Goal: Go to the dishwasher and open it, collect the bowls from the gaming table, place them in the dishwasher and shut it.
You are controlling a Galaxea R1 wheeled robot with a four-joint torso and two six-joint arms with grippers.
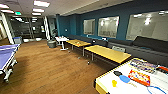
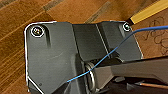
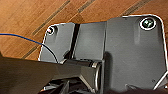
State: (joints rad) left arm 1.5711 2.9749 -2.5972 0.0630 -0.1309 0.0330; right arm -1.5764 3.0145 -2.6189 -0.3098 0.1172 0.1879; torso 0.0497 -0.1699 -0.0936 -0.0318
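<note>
The dishwasher is out of view, and so are the bowls. The head view looks across a lounge with a wooden floor [image 1: 50,67] and dark blue walls. Both wrist views look down on my own dark plate [image 2: 55,60] [image 3: 135,55] above the same wood floor. A thin blue cable [image 2: 125,40] runs across the plate.
A blue table-tennis table [image 1: 6,53] stands at the left. Two yellow tables [image 1: 107,53] [image 1: 77,43] line a dark sofa [image 1: 150,47] on the right. Close at the lower right is a white table [image 1: 107,81] bearing a blue paddle [image 1: 124,78] and colourful boxes [image 1: 139,77]. Open floor runs down the middle.
</note>
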